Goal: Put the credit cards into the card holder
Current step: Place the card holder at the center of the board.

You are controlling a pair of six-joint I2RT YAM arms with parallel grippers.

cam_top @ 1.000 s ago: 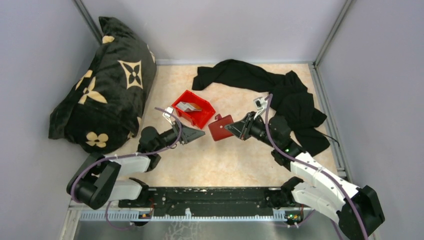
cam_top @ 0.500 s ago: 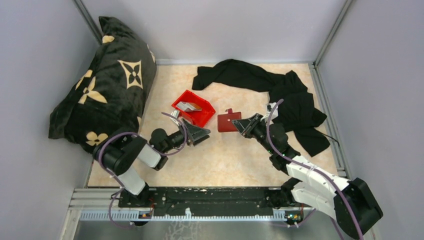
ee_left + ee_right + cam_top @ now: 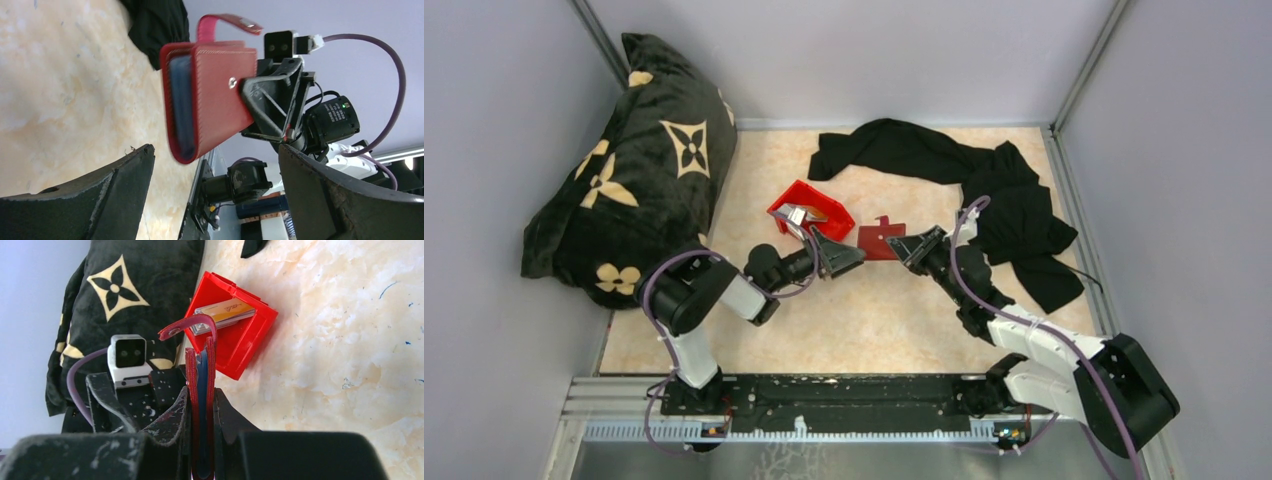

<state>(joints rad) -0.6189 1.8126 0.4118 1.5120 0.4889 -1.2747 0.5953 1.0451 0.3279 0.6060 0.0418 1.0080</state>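
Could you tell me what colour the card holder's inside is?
Blue, within the dark red folding wallet; best in left wrist view.

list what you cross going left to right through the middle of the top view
pillow → red bin → card holder → right fingers pinching its edge → black cloth

Blue lining and a silver snap on the dark red leather-like folding card holder. Brighter red on the square plastic bin — pale silver and orange on the thin rectangular cards. Cream four-petal flowers over the black plush cushion. Plain black for the crumpled cloth; peach-cream marbling across the tabletop.
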